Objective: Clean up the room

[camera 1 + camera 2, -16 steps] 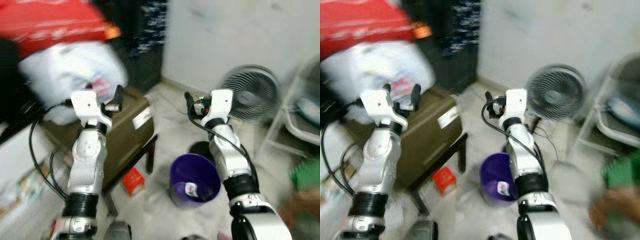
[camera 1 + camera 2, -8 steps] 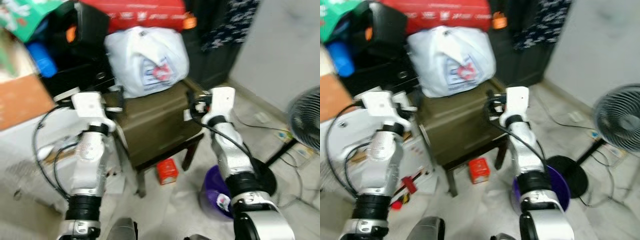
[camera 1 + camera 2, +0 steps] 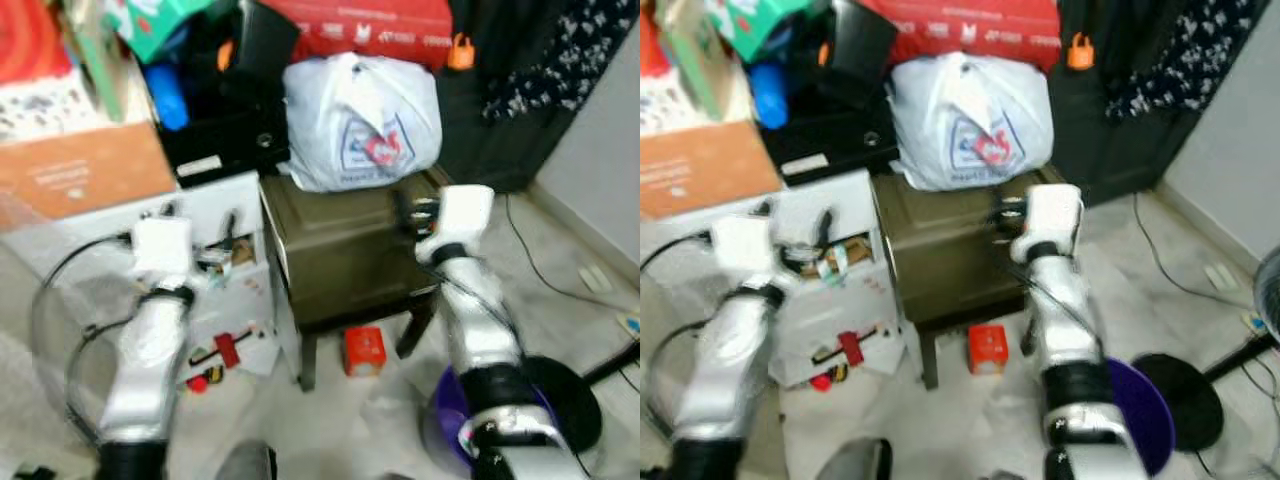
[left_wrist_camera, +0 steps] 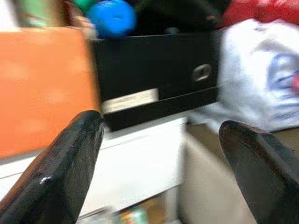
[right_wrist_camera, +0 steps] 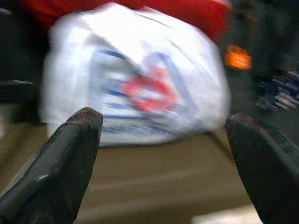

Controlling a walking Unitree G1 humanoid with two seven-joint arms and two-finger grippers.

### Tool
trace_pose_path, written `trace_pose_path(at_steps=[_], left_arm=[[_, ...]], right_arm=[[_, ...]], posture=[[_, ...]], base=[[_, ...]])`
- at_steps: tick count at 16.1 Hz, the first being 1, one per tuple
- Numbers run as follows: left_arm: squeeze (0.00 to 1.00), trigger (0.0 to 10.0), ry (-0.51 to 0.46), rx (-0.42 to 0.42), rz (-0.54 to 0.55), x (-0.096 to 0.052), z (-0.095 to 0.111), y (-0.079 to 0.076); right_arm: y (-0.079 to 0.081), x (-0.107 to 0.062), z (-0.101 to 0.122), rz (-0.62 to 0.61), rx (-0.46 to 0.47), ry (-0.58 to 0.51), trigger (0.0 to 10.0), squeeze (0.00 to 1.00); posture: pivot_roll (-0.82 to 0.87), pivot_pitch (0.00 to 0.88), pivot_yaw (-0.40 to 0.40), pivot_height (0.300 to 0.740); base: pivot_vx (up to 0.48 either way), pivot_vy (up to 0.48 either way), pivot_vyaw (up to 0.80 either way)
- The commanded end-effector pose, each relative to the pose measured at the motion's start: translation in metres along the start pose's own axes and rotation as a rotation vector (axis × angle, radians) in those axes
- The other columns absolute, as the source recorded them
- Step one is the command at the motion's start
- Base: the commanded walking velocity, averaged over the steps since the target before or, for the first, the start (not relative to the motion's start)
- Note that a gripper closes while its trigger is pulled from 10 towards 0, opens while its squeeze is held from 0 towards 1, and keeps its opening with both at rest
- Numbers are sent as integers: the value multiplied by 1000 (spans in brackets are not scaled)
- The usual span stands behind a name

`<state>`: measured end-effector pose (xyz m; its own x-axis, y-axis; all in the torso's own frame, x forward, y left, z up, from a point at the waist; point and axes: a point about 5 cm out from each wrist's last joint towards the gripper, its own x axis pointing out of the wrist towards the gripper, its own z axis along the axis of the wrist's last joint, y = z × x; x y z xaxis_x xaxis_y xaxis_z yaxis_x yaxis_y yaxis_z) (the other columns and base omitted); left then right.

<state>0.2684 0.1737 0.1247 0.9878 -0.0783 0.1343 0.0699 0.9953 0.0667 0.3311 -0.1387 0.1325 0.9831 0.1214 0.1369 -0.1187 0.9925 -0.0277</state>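
Head views (left and right eye, same scene). A white plastic bag (image 3: 360, 125) sits on a dark olive cabinet (image 3: 345, 250), at its back edge, against a red box (image 3: 370, 22) above. The right gripper (image 3: 408, 212) is raised over the cabinet's top, directly in front of the bag and just below it; the bag lies straight ahead of its jaws. The left gripper (image 3: 228, 228) is held up before a white drawer unit (image 3: 225, 200), well left of the bag. Judgement: the right arm is the nearer one to the bag. On the floor: a small red carton (image 3: 363, 351) under the cabinet, a purple bin (image 3: 1140, 415) by the right arm's base, scattered bits by the drawer unit.

Left wrist view. Two black fingers (image 4: 70, 163) stand wide apart, nothing between them. Ahead: a black drawer front (image 4: 154, 70), an orange box (image 4: 42, 88), the bag at the edge.

Right wrist view. Fingers (image 5: 60, 168) spread wide, empty. The bag (image 5: 135, 79) sits centred in the gap, resting on the cabinet's top, its long axis running across the jaws. Judgement: a straight reach forward would meet it; blur makes the remaining gap hard to judge.
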Motion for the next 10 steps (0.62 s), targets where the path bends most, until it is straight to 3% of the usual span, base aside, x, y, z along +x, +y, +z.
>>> trace_pose_path(at_steps=[1, 3, 6, 8, 10], left_arm=[[0, 10000, -17, 11, -8, -2, 6, -4], [0, 10000, 17, 35, 15, -16, 3, 2], [0, 10000, 99, 85, 75, -51, -3, 20], [0, 10000, 121, 95, 105, -63, -3, 24], [0, 10000, 133, 95, 101, -66, -6, 22]], right_arm=[[-5, -4, 4, -2, -31, -13, 10000, 0], [-4, -22, 4, -3, -41, -18, 10000, 0], [-16, -75, 4, -61, -67, 39, 10000, 0], [-22, -98, -1, -98, -63, 92, 10000, 0], [-21, -113, -5, -109, -65, 130, 10000, 0]], posture=[[24, 0, -11, 740], [22, 0, -9, 740], [16, 0, -7, 740], [6, 0, 3, 740], [-14, 0, 12, 740]], base=[[0, 0, 469], [0, 0, 0], [0, 0, 0], [0, 0, 0], [0, 0, 0]])
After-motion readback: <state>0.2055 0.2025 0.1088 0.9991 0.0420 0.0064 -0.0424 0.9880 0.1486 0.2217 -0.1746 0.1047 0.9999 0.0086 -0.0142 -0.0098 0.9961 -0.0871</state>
